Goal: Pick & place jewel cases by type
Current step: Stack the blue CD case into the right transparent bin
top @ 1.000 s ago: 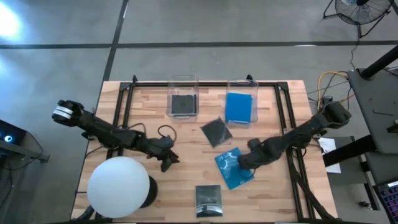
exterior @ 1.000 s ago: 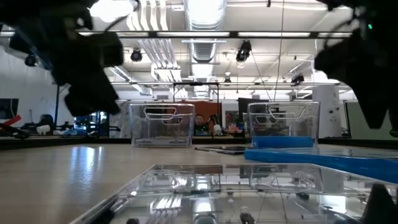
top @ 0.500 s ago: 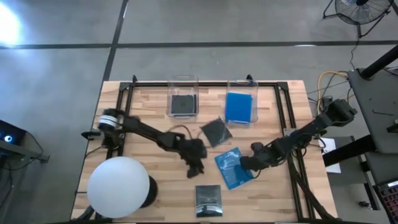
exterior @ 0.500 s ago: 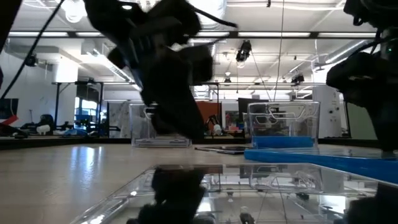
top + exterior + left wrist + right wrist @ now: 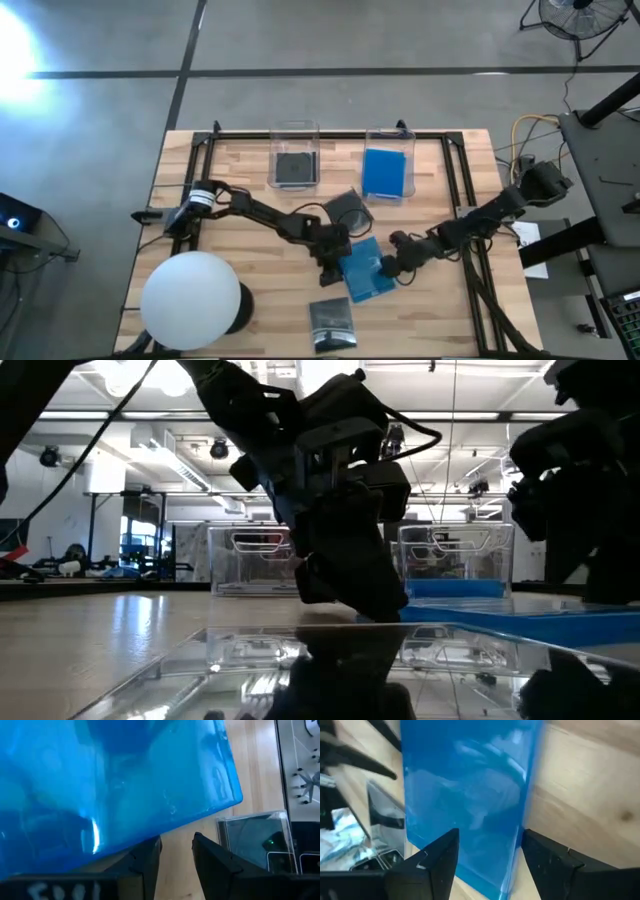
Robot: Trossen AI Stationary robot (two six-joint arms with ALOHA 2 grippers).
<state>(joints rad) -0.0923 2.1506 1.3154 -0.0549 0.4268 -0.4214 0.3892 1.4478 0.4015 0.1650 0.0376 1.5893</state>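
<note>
With the blue jewel case lying flat on the counter between them, the right claw straddling its edge with jaws spread should seat deeper before closing, while the part-open, empty left claw backs clear.

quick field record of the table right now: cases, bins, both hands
loose cases: blue case mid-table; dark case behind it; dark case at the front edge
left bin: one dark case inside
right bin: blue case inside
left hand: open, at the loose blue case's left edge
right hand: fingers astride that case's right edge, open
white sphere: front left corner
</note>
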